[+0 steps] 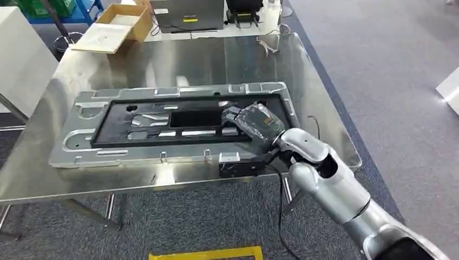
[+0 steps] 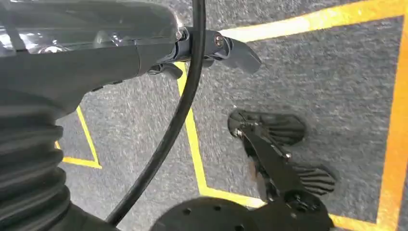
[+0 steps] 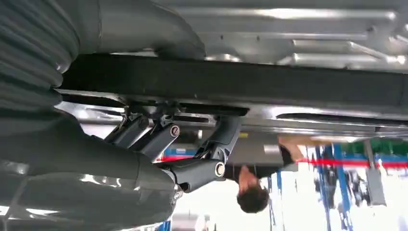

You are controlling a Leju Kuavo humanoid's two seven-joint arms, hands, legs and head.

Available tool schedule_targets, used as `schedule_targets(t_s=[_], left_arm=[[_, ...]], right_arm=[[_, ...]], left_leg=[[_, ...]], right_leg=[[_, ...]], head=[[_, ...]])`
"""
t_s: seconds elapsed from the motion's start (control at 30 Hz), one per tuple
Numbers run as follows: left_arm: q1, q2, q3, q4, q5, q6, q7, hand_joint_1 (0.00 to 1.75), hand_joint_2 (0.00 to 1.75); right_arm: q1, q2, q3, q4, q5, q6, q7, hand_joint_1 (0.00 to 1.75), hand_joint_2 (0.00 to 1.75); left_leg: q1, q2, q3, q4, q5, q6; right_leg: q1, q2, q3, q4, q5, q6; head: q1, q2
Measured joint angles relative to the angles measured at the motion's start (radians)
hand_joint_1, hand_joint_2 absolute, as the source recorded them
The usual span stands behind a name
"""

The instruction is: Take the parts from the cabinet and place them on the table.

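Over table [image 1: 162, 59], right hand [image 1: 246, 120] grips panel [image 1: 135, 143] (fingers [image 3: 211, 144] curled beneath)

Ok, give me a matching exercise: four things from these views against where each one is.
Things:
1 panel
2 box
3 right hand
4 left hand

Places:
A over the carpet with yellow lines
B held over the silver tray
C on the panel's right end
D past the table's far left corner

Pairs: 1-B, 2-D, 3-C, 4-A
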Motion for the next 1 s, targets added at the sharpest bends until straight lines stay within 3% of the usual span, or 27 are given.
schedule_targets(t_s=[0.07,0.1,0.13,0.17,0.23,0.3,0.33,0.37,0.4,0.43,0.47,0.5,0.53,0.6,0.63,0.7,0.73,0.8,0.83,0.87,0.9,0.93,0.97,1.0], left_arm=[[-0.002,0.0,-0.003,0.002,0.0,0.0,-0.003,0.0,1.75],[-0.005,0.002,-0.007,0.002,0.0,0.0,-0.003,0.0,1.75],[-0.005,0.002,-0.009,0.004,0.0,0.0,-0.004,0.0,1.75],[-0.007,0.002,-0.01,0.006,0.0,0.0,-0.006,0.0,1.75],[-0.005,0.002,-0.011,0.007,0.0,0.0,-0.005,0.0,1.75],[-0.001,0.002,-0.012,0.008,0.0,0.0,-0.005,0.0,1.75],[0.0,0.002,-0.013,0.008,0.0,0.0,-0.005,0.0,1.75],[0.001,0.002,-0.013,0.008,0.0,0.0,-0.005,0.0,1.75],[0.002,0.002,-0.013,0.008,0.0,0.0,-0.005,0.0,1.75],[0.004,0.002,-0.013,0.008,0.001,0.0,-0.004,0.0,1.75],[0.005,0.002,-0.013,0.009,0.003,0.0,-0.004,0.0,1.75],[0.005,0.002,-0.013,0.009,0.003,0.0,-0.002,0.0,1.75],[0.005,0.002,-0.013,0.01,0.005,0.0,-0.002,0.0,1.75],[0.003,0.002,-0.013,0.01,0.007,0.0,-0.003,0.0,1.75],[0.002,0.002,-0.013,0.01,0.007,0.0,-0.003,0.0,1.75],[-0.002,0.002,-0.013,0.01,0.008,0.0,-0.003,0.0,1.75],[-0.003,0.002,-0.013,0.01,0.008,0.0,-0.003,0.0,1.75],[-0.001,0.002,-0.013,0.01,0.009,0.0,-0.004,0.0,1.75],[-0.001,0.002,-0.013,0.01,0.011,-0.001,-0.008,0.0,1.75],[0.0,0.002,-0.013,0.01,0.016,-0.004,-0.013,0.0,1.75],[-0.001,0.002,-0.013,0.01,0.021,-0.005,-0.014,0.0,1.75],[-0.001,0.002,-0.013,0.01,0.022,-0.005,-0.017,0.0,1.75],[0.0,-0.003,-0.013,0.013,0.024,-0.006,-0.018,0.0,1.75],[-0.001,-0.003,-0.013,0.014,0.024,-0.007,-0.017,0.0,1.75]], right_arm=[[-0.005,-0.001,0.024,0.008,0.002,0.001,0.0,1.75,1.75],[-0.007,-0.008,0.03,0.012,0.002,0.001,0.0,1.75,1.75],[-0.011,-0.016,0.037,0.014,0.002,0.001,0.003,1.75,1.75],[-0.018,-0.031,0.047,0.019,0.002,0.001,0.003,1.75,1.75],[-0.018,-0.055,0.062,0.024,0.002,0.001,0.003,1.75,1.75],[-0.017,-0.08,0.078,0.031,0.002,0.001,0.003,1.75,1.75],[-0.017,-0.093,0.083,0.032,0.002,0.001,0.003,1.75,1.75],[-0.017,-0.108,0.088,0.033,0.002,0.001,0.003,1.75,1.75],[-0.017,-0.122,0.092,0.033,0.0,0.001,0.002,1.75,1.75],[-0.017,-0.137,0.098,0.034,-0.002,0.001,0.001,1.75,1.75],[-0.017,-0.148,0.105,0.037,-0.003,0.0,0.001,1.75,1.75],[-0.019,-0.156,0.108,0.037,-0.005,0.0,0.0,1.75,1.75],[-0.016,-0.164,0.111,0.036,-0.005,-0.001,-0.002,1.75,1.75],[-0.021,-0.173,0.115,0.036,-0.006,-0.002,-0.006,1.75,1.75],[-0.024,-0.172,0.115,0.037,-0.006,-0.002,-0.005,1.75,1.75],[-0.028,-0.168,0.118,0.037,-0.007,-0.003,-0.006,1.75,1.75],[-0.027,-0.163,0.121,0.038,-0.007,-0.004,-0.006,1.75,1.75],[-0.021,-0.156,0.128,0.041,-0.008,-0.004,-0.007,1.75,1.75],[-0.019,-0.156,0.13,0.042,-0.009,-0.004,-0.007,1.75,1.75],[-0.018,-0.156,0.13,0.043,-0.01,-0.004,-0.007,1.75,1.75],[-0.018,-0.156,0.13,0.043,-0.01,-0.004,-0.006,1.75,1.75],[-0.018,-0.156,0.13,0.045,-0.01,-0.004,-0.007,1.75,1.75],[-0.017,-0.155,0.132,0.048,-0.01,-0.005,-0.006,0.0,0.0],[-0.018,-0.154,0.134,0.05,-0.011,-0.005,-0.007,0.0,0.0]], left_leg=[[0.0,-0.001,0.014,0.01,0.009,-0.01],[0.001,0.001,-0.001,0.029,0.008,-0.01],[0.003,0.004,-0.015,0.073,0.019,-0.016],[0.004,0.005,-0.062,0.149,0.019,-0.021],[0.01,0.005,-0.155,0.271,-0.037,-0.03],[0.015,0.005,-0.209,0.294,-0.087,-0.039],[0.017,0.005,-0.214,0.26,-0.074,-0.04],[0.018,0.005,-0.207,0.203,-0.032,-0.037],[0.019,0.008,-0.194,0.131,0.036,-0.037],[0.019,0.018,-0.184,0.05,0.137,-0.033],[0.014,0.023,-0.192,0.024,0.167,-0.028],[0.012,0.024,-0.179,0.031,0.142,-0.019],[0.01,0.018,-0.176,0.027,0.148,-0.009],[0.01,0.013,-0.154,0.018,0.141,0.006],[0.012,0.013,-0.141,0.012,0.137,0.012],[0.01,0.012,-0.128,0.009,0.124,0.023],[0.008,0.012,-0.119,0.009,0.114,0.025],[0.005,0.01,-0.098,0.01,0.097,0.028],[0.004,0.006,-0.084,0.01,0.087,0.027],[0.002,0.002,-0.068,0.01,0.075,0.027],[0.0,0.0,-0.052,0.01,0.063,0.026],[-0.002,0.0,-0.041,0.009,0.053,0.025],[-0.003,-0.002,-0.033,0.014,0.044,0.021],[-0.004,-0.009,-0.038,0.009,0.037,0.013]], right_leg=[[-0.002,0.001,0.012,-0.009,-0.01,-0.015],[-0.012,-0.001,0.03,-0.016,-0.011,-0.021],[-0.01,-0.001,0.045,-0.025,-0.017,-0.025],[-0.012,-0.005,0.059,-0.03,-0.025,-0.031],[-0.013,-0.006,0.082,-0.032,-0.045,-0.03],[-0.014,-0.006,0.112,-0.032,-0.068,-0.028],[-0.016,-0.006,0.129,-0.032,-0.081,-0.025],[-0.018,-0.007,0.147,-0.032,-0.094,-0.021],[-0.019,-0.009,0.166,-0.032,-0.108,-0.017],[-0.019,-0.012,0.174,-0.034,-0.122,-0.011],[-0.016,-0.01,0.187,-0.023,-0.134,-0.005],[-0.014,-0.007,0.185,-0.03,-0.141,0.005],[-0.015,-0.01,0.201,-0.031,-0.143,0.016],[-0.019,-0.014,0.209,-0.024,-0.139,0.026],[-0.023,-0.012,0.199,0.007,-0.139,0.029],[-0.021,-0.012,0.12,0.129,-0.154,0.031],[-0.02,-0.012,0.061,0.202,-0.191,0.034],[-0.019,-0.012,-0.011,0.254,-0.247,0.034],[-0.018,-0.012,-0.025,0.233,-0.243,0.033],[-0.015,-0.012,-0.023,0.182,-0.207,0.028],[-0.012,-0.011,-0.012,0.11,-0.142,0.019],[-0.006,-0.01,-0.004,0.039,-0.057,0.007],[0.0,-0.003,-0.012,-0.012,0.029,-0.005],[0.004,-0.002,-0.006,-0.012,0.01,-0.009]], head=[[0.0,0.0],[0.0,0.0],[0.0,0.0],[0.0,0.0],[0.0,0.0],[0.0,0.0],[0.0,0.0],[0.0,0.0],[0.0,0.0],[0.0,0.0],[0.0,0.0],[0.0,0.0],[0.0,0.0],[0.0,0.0],[0.0,0.0],[0.0,0.0],[0.0,0.0],[0.0,0.0],[0.0,0.0],[0.0,0.0],[0.0,0.0],[0.0,0.0],[0.0,0.0],[0.002,0.0]])
